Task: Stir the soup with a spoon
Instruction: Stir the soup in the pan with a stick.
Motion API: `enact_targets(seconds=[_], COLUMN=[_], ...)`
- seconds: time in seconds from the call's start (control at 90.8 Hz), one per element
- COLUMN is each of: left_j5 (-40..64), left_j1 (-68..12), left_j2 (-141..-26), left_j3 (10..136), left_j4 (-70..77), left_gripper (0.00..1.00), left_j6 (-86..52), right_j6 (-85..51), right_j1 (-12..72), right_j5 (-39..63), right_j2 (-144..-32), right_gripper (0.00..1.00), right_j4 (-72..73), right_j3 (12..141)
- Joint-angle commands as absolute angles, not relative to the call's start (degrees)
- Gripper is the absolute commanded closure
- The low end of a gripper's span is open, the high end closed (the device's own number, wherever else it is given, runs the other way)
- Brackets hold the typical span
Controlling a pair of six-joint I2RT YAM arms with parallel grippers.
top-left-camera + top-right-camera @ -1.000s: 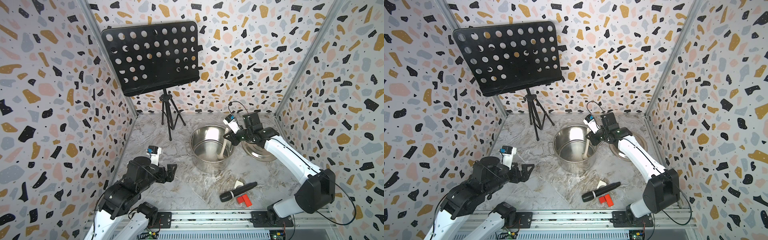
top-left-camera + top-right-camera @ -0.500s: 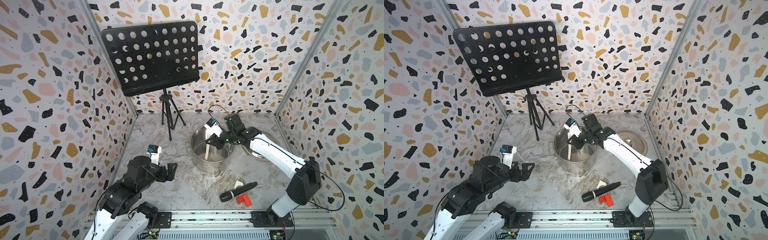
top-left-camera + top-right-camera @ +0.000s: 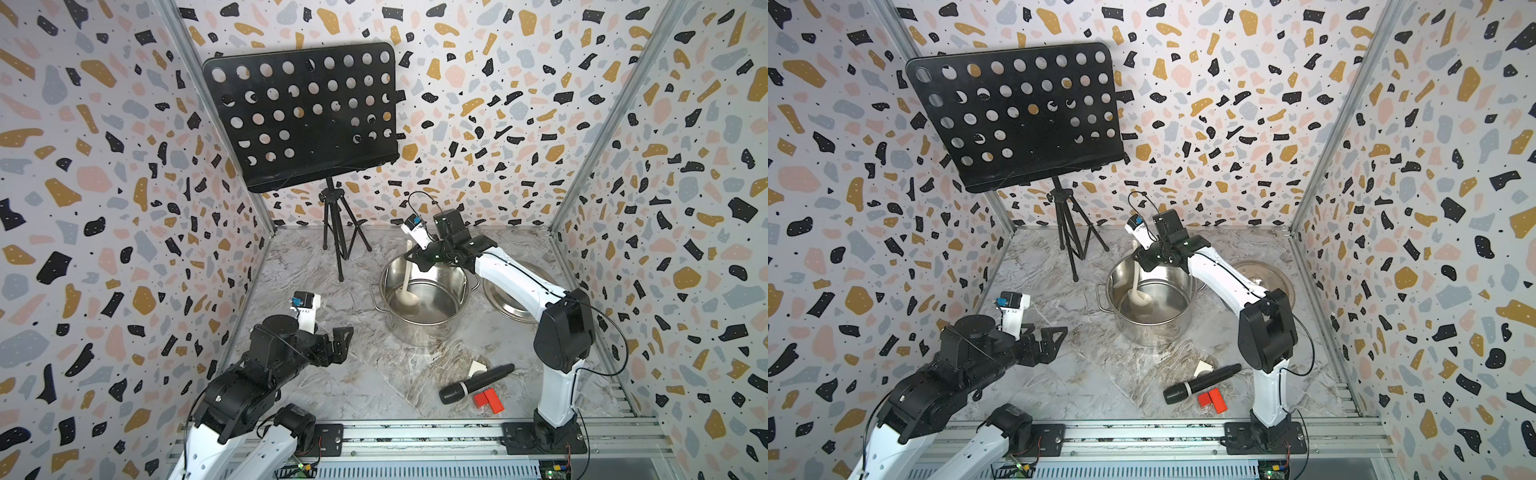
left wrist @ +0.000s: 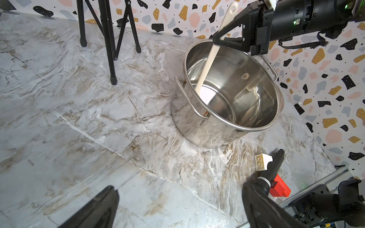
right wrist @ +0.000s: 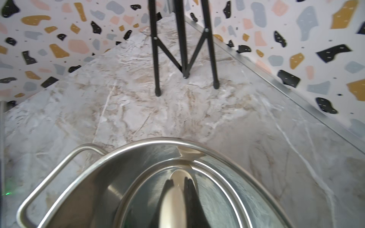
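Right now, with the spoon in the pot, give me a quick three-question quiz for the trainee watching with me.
1. True or false: the right gripper is shut on the handle of the spoon.
2. Pick one. The spoon's bowl is: A) down inside the pot; B) lifted clear above the rim; C) lying outside on the marble.
3. Fill in: the ___ gripper stands open, well away from the pot.

Key
1. True.
2. A.
3. Left: the left gripper has nothing between its fingers.
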State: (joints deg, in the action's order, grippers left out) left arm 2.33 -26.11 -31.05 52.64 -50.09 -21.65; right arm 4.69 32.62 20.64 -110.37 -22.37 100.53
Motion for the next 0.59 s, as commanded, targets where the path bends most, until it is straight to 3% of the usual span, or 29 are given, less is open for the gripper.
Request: enact_targets(seconds=[0.0, 0.342, 0.584], left_j5=[1.41, 1.33, 1.35], left_j1=[-26.24, -26.24, -26.27], left_j2=[-30.91, -31.19, -31.78], left_j3=[54.3, 54.43, 54.51], left_j4=[-50.19, -49.68, -49.29], left_gripper=[0.01, 0.01, 0.01], left_j6=[-21.1, -21.12, -20.39], right_j6=[3.9, 8.33, 6.75], right_j1=[30.85, 27.6, 29.16], right_j5=[14.51, 10.67, 19.28], right_j2=[-107.09, -92.87, -82.17], right_gripper=[1.0, 1.0, 1.0], right_j4=[-21.71, -24.14, -24.9], right_j3=[102.07, 86.47, 76.14])
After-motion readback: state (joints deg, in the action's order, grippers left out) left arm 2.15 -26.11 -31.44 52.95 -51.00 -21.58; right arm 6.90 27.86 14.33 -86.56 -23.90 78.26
